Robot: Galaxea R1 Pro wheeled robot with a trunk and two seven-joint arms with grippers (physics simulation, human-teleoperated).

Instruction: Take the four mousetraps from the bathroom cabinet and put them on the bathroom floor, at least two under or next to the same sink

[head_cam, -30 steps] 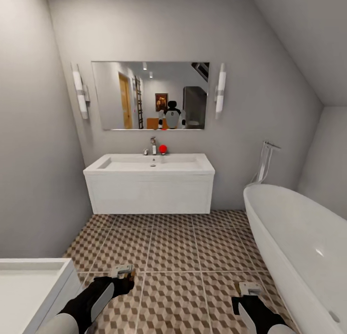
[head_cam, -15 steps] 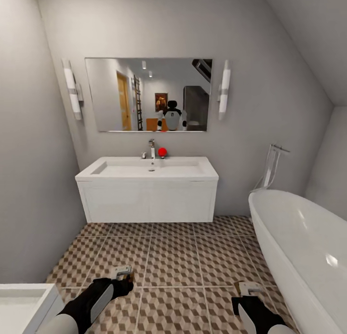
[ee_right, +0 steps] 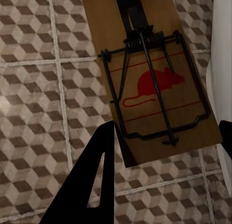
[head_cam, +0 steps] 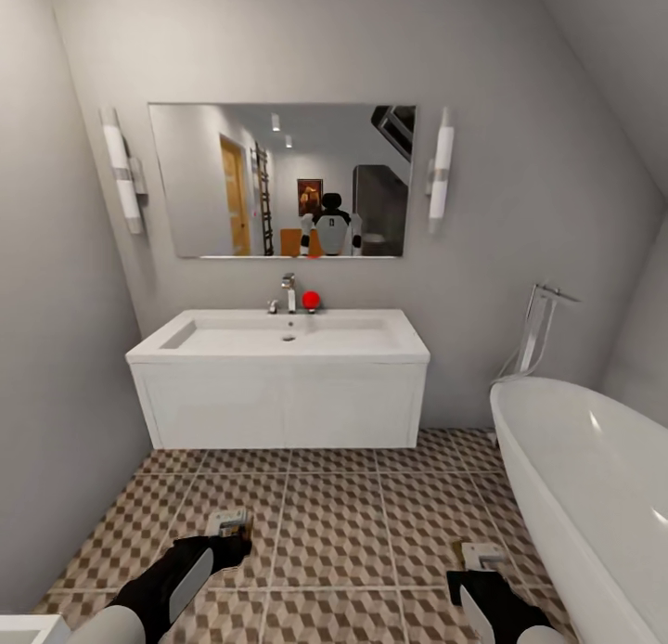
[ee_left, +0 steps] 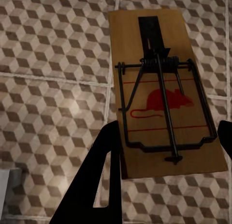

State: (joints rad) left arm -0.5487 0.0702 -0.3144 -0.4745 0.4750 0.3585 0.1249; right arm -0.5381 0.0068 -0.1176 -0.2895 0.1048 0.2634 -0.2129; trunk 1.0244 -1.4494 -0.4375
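Observation:
Each gripper carries a mousetrap above the cube-pattern bathroom floor (head_cam: 334, 505). My left gripper (head_cam: 230, 523) (ee_left: 166, 151) is shut on a mousetrap (ee_left: 164, 88), a brown board with a wire spring and a red mouse print. My right gripper (head_cam: 482, 557) (ee_right: 164, 146) is shut on a second mousetrap (ee_right: 145, 83) of the same kind, close to the tub's side. Straight ahead stands the sink (head_cam: 283, 333), a white trough with a chrome tap (head_cam: 289, 291) on a white vanity (head_cam: 278, 403). A strip of floor shows under the vanity. The cabinet is in view.
A rounded white tub (head_cam: 594, 495) lines the right side, with a chrome filler (head_cam: 538, 333) behind it. Grey walls close in on the left and behind the sink. A mirror (head_cam: 278, 180) hangs above the sink, and a small red object (head_cam: 311, 300) sits by the tap. A white unit's corner (head_cam: 19, 628) shows at the lower left.
The view has advanced toward the sink, which looks larger and lower. The white unit at the lower left has slid almost out of the picture. Both grippers still hold their mousetraps.

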